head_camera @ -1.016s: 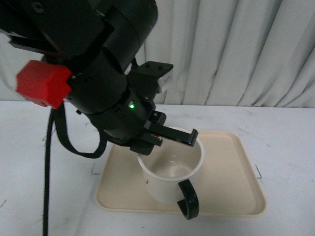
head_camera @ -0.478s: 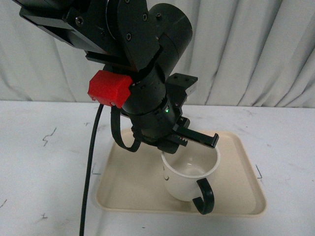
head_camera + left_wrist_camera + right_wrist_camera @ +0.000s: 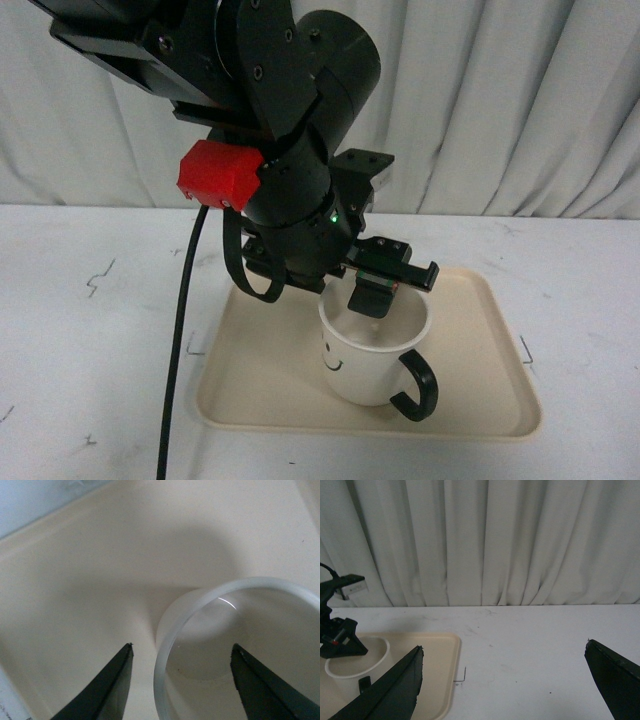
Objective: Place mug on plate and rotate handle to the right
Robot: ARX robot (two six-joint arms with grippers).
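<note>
On the white table [image 3: 80, 330] the mug [image 3: 365, 365] sits on the plate [image 3: 490, 370]; the left hand [image 3: 182, 646], released, straddles its rim and could snag and tip it.

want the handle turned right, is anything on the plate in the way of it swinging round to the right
Nothing visible does. The mug stands alone on the plate, its handle pointing front-right with only bare plate beside it. The left gripper straddles the mug's rim, fingers apart.

The left gripper [image 3: 182, 647] hangs over the mug [image 3: 365, 365], blocking it from above; its handle [image 3: 431, 380] side is clear, and the table [image 3: 585, 300] right of the plate [image 3: 480, 360] lies open.
</note>
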